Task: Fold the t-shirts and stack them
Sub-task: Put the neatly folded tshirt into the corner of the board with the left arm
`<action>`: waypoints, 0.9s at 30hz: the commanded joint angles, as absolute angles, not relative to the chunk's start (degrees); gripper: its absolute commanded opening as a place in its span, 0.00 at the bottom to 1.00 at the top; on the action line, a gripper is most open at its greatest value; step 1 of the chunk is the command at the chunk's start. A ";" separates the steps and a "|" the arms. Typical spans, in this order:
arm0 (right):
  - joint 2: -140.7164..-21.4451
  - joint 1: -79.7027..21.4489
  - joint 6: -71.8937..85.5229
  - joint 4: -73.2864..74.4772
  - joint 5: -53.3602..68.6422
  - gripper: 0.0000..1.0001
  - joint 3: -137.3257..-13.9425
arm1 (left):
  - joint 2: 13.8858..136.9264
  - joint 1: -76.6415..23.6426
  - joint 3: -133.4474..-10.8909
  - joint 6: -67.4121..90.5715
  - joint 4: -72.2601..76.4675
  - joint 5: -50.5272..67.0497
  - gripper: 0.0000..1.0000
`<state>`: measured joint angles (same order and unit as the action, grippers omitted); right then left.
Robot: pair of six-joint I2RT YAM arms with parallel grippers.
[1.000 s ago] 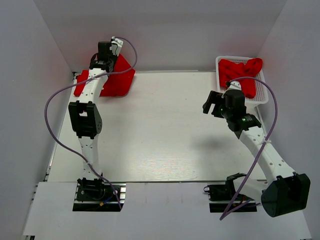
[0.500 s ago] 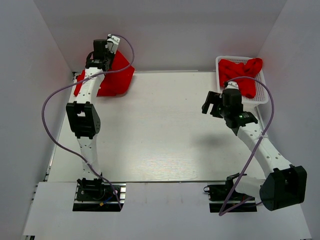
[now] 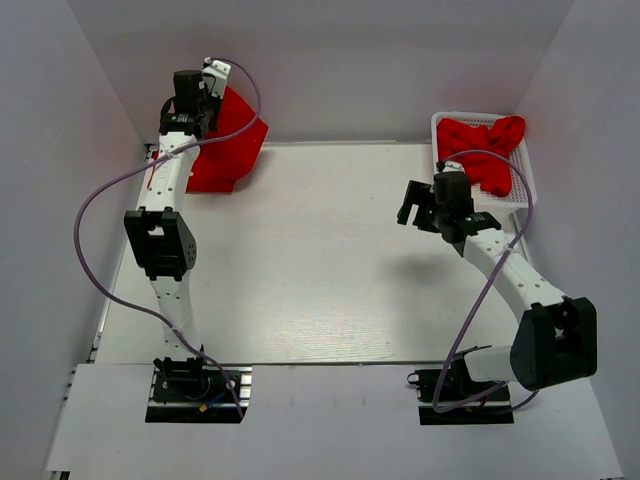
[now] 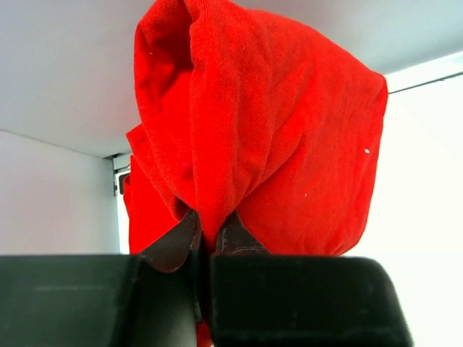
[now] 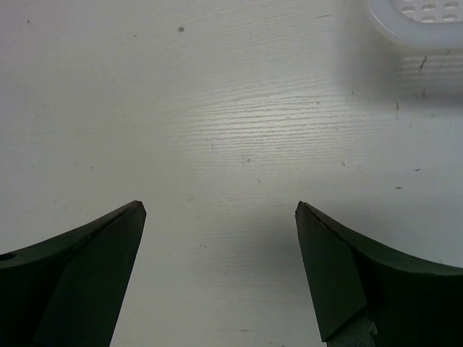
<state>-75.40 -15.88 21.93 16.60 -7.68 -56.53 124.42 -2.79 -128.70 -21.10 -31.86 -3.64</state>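
Observation:
My left gripper [image 3: 190, 92] is shut on a red t-shirt [image 3: 228, 145] and holds it lifted at the table's far left corner; the cloth hangs in folds from my fingers. In the left wrist view the t-shirt [image 4: 275, 130] bunches out from between the closed jaws of my left gripper [image 4: 208, 230]. More red t-shirts [image 3: 485, 145] lie crumpled in the white basket [image 3: 517, 195] at the far right. My right gripper [image 3: 412, 210] is open and empty, just left of the basket, over bare table; the right wrist view shows it [image 5: 221, 210] with only tabletop between the jaws.
White walls enclose the table on the left, back and right. The basket's corner [image 5: 416, 18] shows at the top right of the right wrist view. Purple cables loop from both arms.
My left gripper has moved up, lifting the red t-shirt so less of it rests on the table. My right gripper has shifted slightly left and farther.

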 commanded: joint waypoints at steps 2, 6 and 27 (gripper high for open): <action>-77.16 -15.91 22.06 15.38 -7.21 0.90 -60.11 | 120.49 -1.58 -126.57 -20.04 -28.56 -5.88 0.00; -78.31 -15.91 21.80 15.38 -6.68 0.90 -60.82 | 125.15 0.43 -128.14 -19.42 -25.93 -8.88 0.00; -89.73 -16.26 22.24 17.84 -5.36 0.90 -68.99 | 143.17 6.77 -133.51 -19.42 -15.29 -21.79 0.00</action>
<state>-88.97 -15.88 22.04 17.12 -5.74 -66.26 144.22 6.48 -130.02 -19.05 -18.87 -17.58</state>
